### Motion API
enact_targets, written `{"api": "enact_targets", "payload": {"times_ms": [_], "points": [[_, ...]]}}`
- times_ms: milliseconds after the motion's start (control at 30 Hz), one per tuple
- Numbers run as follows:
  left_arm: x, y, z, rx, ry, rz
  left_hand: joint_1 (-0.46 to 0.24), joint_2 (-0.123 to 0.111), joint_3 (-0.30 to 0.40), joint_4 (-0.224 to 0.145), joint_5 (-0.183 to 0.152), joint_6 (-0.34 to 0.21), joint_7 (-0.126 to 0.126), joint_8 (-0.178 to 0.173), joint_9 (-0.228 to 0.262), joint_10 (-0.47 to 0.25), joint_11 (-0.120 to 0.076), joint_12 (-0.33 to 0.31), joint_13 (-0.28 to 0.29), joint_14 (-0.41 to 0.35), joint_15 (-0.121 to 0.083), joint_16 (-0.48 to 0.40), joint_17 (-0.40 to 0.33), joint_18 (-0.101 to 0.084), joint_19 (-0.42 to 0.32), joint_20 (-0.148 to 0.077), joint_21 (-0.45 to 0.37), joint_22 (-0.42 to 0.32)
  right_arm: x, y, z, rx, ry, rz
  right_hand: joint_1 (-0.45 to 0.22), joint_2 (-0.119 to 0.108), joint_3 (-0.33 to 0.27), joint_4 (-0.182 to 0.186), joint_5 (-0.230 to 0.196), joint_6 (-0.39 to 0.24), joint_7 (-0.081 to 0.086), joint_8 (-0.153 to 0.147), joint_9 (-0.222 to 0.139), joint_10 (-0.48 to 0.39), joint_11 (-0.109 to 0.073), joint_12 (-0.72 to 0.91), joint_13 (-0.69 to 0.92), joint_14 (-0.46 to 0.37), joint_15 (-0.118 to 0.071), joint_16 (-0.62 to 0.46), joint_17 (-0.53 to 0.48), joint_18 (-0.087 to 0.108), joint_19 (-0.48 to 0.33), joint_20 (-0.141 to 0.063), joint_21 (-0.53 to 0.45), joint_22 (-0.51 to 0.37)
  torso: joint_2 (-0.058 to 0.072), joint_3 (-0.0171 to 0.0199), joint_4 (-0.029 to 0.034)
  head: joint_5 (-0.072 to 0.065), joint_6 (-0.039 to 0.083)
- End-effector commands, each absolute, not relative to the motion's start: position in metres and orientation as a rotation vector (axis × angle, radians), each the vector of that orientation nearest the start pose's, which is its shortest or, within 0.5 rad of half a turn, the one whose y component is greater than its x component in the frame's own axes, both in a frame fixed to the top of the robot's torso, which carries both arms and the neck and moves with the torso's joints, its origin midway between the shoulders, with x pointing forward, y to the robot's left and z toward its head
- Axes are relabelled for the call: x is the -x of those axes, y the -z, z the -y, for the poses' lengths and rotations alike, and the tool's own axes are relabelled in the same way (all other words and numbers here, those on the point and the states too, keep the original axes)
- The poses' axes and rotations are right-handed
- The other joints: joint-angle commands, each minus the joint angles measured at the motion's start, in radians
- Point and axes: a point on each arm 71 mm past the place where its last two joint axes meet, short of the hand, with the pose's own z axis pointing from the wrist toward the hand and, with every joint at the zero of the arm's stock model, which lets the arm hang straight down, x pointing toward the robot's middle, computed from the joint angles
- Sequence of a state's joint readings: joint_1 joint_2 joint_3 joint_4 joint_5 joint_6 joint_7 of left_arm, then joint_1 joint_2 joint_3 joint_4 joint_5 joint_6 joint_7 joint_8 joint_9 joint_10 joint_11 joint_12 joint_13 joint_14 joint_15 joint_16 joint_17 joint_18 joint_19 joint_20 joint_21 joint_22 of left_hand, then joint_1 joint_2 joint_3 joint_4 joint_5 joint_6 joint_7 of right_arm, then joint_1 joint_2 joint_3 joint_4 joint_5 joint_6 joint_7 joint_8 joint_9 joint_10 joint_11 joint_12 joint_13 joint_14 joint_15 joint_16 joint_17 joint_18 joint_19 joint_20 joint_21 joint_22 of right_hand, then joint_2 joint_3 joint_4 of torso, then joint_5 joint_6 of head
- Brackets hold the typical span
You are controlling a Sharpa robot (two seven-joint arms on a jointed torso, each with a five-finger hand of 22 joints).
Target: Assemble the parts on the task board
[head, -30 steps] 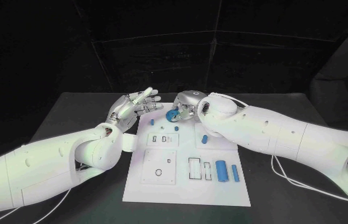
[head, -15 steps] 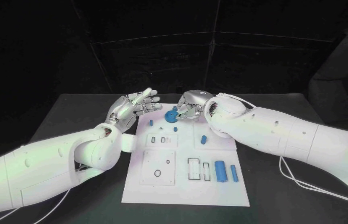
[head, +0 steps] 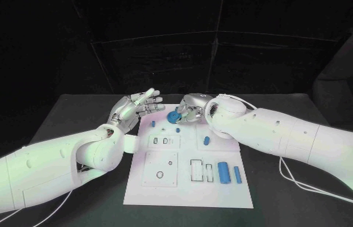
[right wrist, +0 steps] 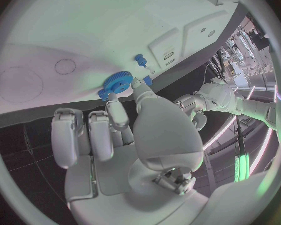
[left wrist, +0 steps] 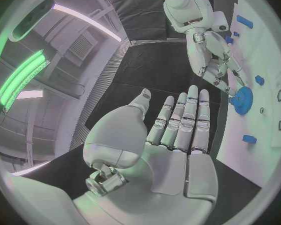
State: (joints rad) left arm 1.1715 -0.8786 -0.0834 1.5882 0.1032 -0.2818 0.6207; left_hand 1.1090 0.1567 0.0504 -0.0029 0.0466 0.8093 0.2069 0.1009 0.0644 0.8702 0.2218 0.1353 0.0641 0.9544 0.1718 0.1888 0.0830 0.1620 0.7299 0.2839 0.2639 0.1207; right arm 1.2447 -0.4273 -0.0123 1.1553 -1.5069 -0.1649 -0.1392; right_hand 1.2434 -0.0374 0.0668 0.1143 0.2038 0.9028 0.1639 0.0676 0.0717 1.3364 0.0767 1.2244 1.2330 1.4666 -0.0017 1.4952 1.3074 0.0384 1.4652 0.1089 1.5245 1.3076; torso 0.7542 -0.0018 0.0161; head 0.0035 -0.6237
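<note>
Gear pinched in right hand, in the same place on board as earlier; placement pending. Left hand released, raised alongside.

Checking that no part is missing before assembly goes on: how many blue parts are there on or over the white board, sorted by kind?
blue gear: 1
small blue pegs: 2
longer blue pieces: 3
Total: 6
</note>
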Motion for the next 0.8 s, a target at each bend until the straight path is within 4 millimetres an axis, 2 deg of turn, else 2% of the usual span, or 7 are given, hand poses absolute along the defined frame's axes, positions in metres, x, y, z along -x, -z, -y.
{"api": "enact_targets", "payload": {"times_ms": [33, 200, 333, 467, 567, 700, 800], "points": [[-0.467, 0.188, -0.210, 1.126, 1.715, -1.251, 0.001, 0.007, 0.005, 0.002, 0.005, -0.008, 0.076, -0.004, -0.001, 0.002, 0.004, -0.005, -0.001, 0.002, 0.006, -0.006, -0.001, 0.019, 0.008, 0.001, 0.000, -0.002, -0.546, 0.180, 0.082, 0.285, -0.623, -1.754, -0.002, 0.007, -0.006, -0.001, -0.005, -0.011, 0.000, -0.005, -0.002, 0.002, 0.001, 0.003, 0.001, 0.073, 0.007, 0.001, 0.124, -0.009, 0.013, 0.009, -0.003, 0.136, 0.000, -0.0009, -0.0002, 0.002, -0.002], [-0.467, 0.188, -0.210, 1.126, 1.717, -1.252, 0.001, 0.007, 0.005, 0.002, 0.005, -0.008, 0.076, -0.004, -0.001, 0.002, 0.004, -0.005, -0.001, 0.002, 0.006, -0.006, -0.001, 0.019, 0.008, 0.001, 0.000, -0.002, -0.548, 0.176, 0.087, 0.244, -0.623, -1.691, 0.013, 0.015, -0.005, -0.006, 0.013, -0.019, 0.000, -0.004, -0.003, 0.008, 0.000, 0.012, 0.010, 0.074, 0.006, 0.003, 0.127, -0.010, 0.017, 0.008, -0.001, 0.141, -0.002, -0.0009, -0.0011, 0.003, -0.001], [-0.467, 0.188, -0.211, 1.126, 1.715, -1.251, 0.001, 0.007, 0.005, 0.002, 0.005, -0.008, 0.076, -0.004, -0.001, 0.002, 0.004, -0.005, -0.001, 0.002, 0.006, -0.006, -0.001, 0.019, 0.008, 0.001, 0.000, -0.002, -0.548, 0.172, 0.094, 0.215, -0.638, -1.638, 0.024, 0.017, -0.003, -0.012, 0.024, -0.018, 0.000, -0.003, -0.002, 0.013, 0.000, 0.019, 0.017, 0.075, 0.005, 0.004, 0.130, -0.011, 0.019, 0.007, 0.001, 0.144, -0.002, 0.0009, -0.0047, 0.007, -0.001], [-0.467, 0.188, -0.212, 1.126, 1.712, -1.249, 0.001, 0.007, 0.005, 0.002, 0.005, -0.008, 0.076, -0.004, -0.001, 0.002, 0.004, -0.005, -0.001, 0.002, 0.006, -0.006, -0.001, 0.019, 0.008, 0.001, 0.000, -0.002, -0.546, 0.168, 0.105, 0.188, -0.646, -1.592, 0.028, 0.018, -0.003, -0.014, 0.028, -0.016, 0.000, -0.002, -0.001, 0.014, 0.000, 0.020, 0.019, 0.075, 0.005, 0.004, 0.130, -0.011, 0.021, 0.007, 0.001, 0.146, -0.003, 0.0009, -0.0052, 0.004, 0.001], [-0.468, 0.188, -0.214, 1.126, 1.708, -1.247, 0.001, 0.007, 0.005, 0.002, 0.005, -0.008, 0.076, -0.004, -0.001, 0.002, 0.004, -0.005, -0.001, 0.002, 0.006, -0.006, -0.001, 0.019, 0.008, 0.001, 0.000, -0.002, -0.543, 0.165, 0.118, 0.166, -0.650, -1.567, 0.031, 0.019, -0.002, -0.016, 0.032, -0.013, -0.001, -0.001, -0.001, 0.015, -0.001, 0.021, 0.019, 0.075, 0.005, 0.004, 0.130, -0.011, 0.022, 0.007, 0.002, 0.148, -0.003, 0.0014, -0.0057, 0.003, 0.001], [-0.468, 0.188, -0.216, 1.127, 1.705, -1.245, 0.001, 0.007, 0.005, 0.002, 0.005, -0.008, 0.076, -0.004, -0.001, 0.002, 0.004, -0.005, -0.001, 0.002, 0.006, -0.006, -0.001, 0.019, 0.008, 0.001, 0.000, -0.002, -0.535, 0.161, 0.146, 0.127, -0.668, -1.564, 0.038, 0.019, -0.002, -0.020, 0.037, -0.005, -0.002, 0.002, 0.001, 0.016, -0.002, 0.021, 0.019, 0.074, 0.004, 0.002, 0.125, -0.011, 0.021, 0.006, 0.001, 0.146, -0.003, 0.0010, -0.0061, -0.003, 0.004], [-0.468, 0.188, -0.217, 1.127, 1.704, -1.245, 0.001, 0.007, 0.005, 0.002, 0.005, -0.008, 0.076, -0.004, -0.001, 0.002, 0.004, -0.005, -0.001, 0.002, 0.006, -0.006, -0.001, 0.019, 0.008, 0.001, 0.000, -0.002, -0.528, 0.158, 0.174, 0.083, -0.695, -1.575, 0.062, 0.020, 0.003, -0.035, 0.038, 0.007, -0.005, 0.004, 0.002, 0.014, -0.005, 0.017, 0.017, 0.071, 0.002, -0.006, 0.113, -0.008, 0.011, 0.004, -0.004, 0.134, -0.003, 0.0016, -0.0063, -0.016, 0.007]]}}
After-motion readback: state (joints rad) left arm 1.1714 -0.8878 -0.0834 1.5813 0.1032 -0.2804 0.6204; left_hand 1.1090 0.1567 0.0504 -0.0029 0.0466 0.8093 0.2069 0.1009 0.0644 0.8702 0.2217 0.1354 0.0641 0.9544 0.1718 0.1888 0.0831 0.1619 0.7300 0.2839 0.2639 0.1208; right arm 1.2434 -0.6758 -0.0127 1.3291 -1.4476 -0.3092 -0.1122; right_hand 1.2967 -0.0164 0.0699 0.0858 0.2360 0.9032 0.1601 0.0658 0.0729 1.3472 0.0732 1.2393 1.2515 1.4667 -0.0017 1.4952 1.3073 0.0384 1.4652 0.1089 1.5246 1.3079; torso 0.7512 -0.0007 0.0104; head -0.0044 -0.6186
